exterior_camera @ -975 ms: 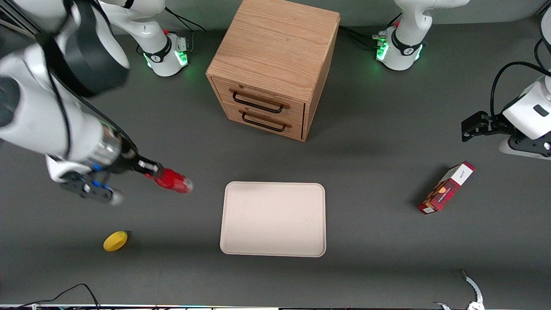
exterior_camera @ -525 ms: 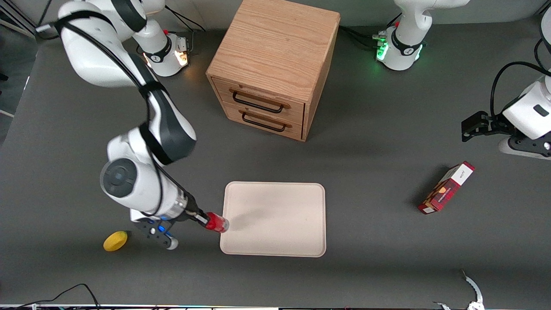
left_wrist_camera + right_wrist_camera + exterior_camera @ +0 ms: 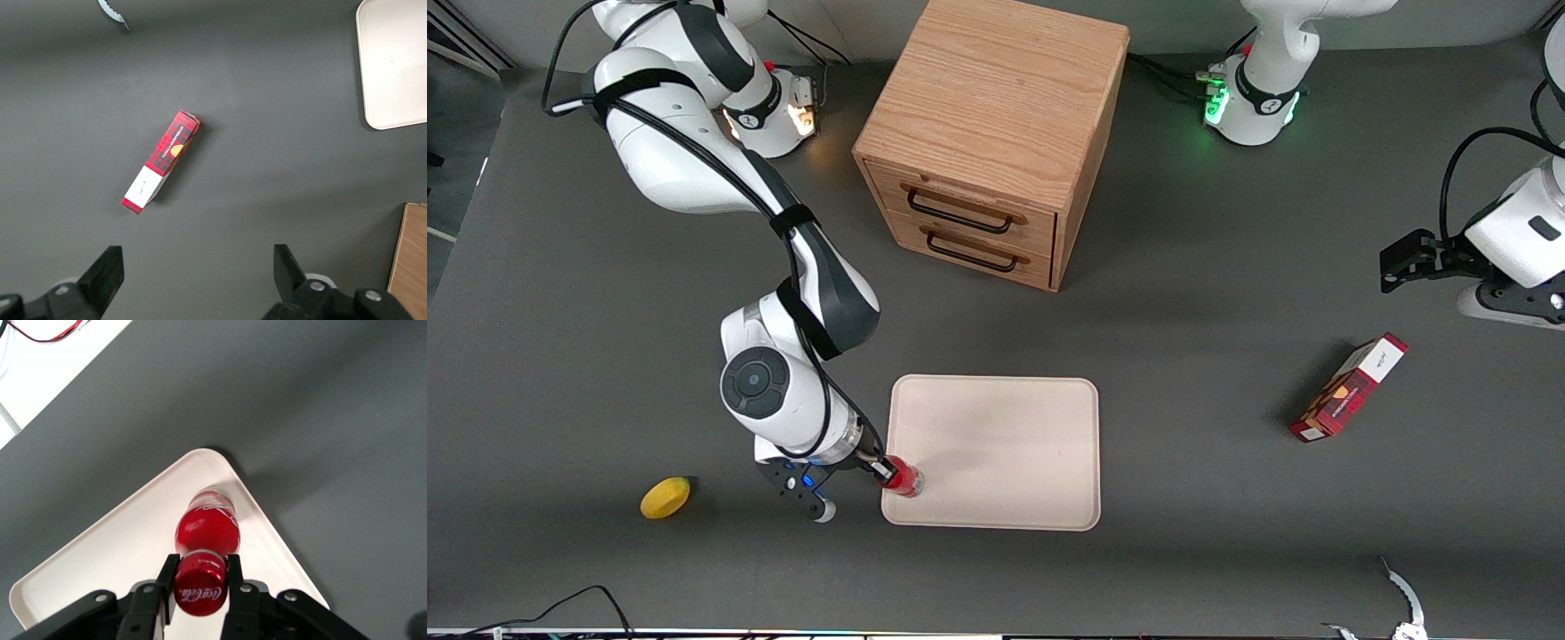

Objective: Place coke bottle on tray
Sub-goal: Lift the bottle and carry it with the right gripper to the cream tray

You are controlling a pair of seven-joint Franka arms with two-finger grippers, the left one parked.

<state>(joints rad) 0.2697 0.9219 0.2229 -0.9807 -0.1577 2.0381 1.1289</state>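
Observation:
The red coke bottle [image 3: 903, 477] is held by its red cap in my right gripper [image 3: 885, 471], over the corner of the cream tray [image 3: 996, 444] nearest the front camera on the working arm's side. In the right wrist view the fingers [image 3: 167, 580] are shut on the cap of the coke bottle [image 3: 207, 530], which points down at the tray [image 3: 100, 547] near its rounded corner. I cannot tell whether the base touches the tray.
A wooden two-drawer cabinet [image 3: 991, 142] stands farther from the front camera than the tray. A yellow lemon [image 3: 665, 497] lies toward the working arm's end. A red and white carton [image 3: 1349, 388], also in the left wrist view [image 3: 160, 161], lies toward the parked arm's end.
My right arm has swung in toward the tray, carrying the bottle from above the bare table near the lemon's end to over the tray's near corner, and has come lower.

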